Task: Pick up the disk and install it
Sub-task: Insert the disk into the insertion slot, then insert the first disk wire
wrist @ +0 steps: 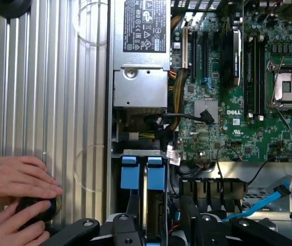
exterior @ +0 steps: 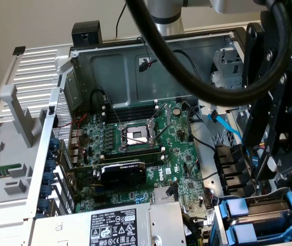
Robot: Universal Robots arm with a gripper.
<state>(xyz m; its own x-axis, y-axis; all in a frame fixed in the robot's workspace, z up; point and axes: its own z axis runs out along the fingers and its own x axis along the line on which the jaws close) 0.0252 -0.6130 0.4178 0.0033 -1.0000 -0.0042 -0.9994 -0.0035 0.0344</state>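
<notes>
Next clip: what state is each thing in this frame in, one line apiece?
computer case, open, insides exposed
CPU socket, bare, no cooler
disk, slotted on edge in the drive bay
other carrier, slotted beside the disk
gripper, right at the disk
person's hands, wrapped around a small black object

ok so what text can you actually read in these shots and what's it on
"DELL": white print on the green motherboard.
"IQ": white letters cut off by the exterior view's right edge, on the black tool.
Black-and-white label on the silver power-supply box: print too small to read.
Sticker on the black graphics card: too blurred to read.
</notes>
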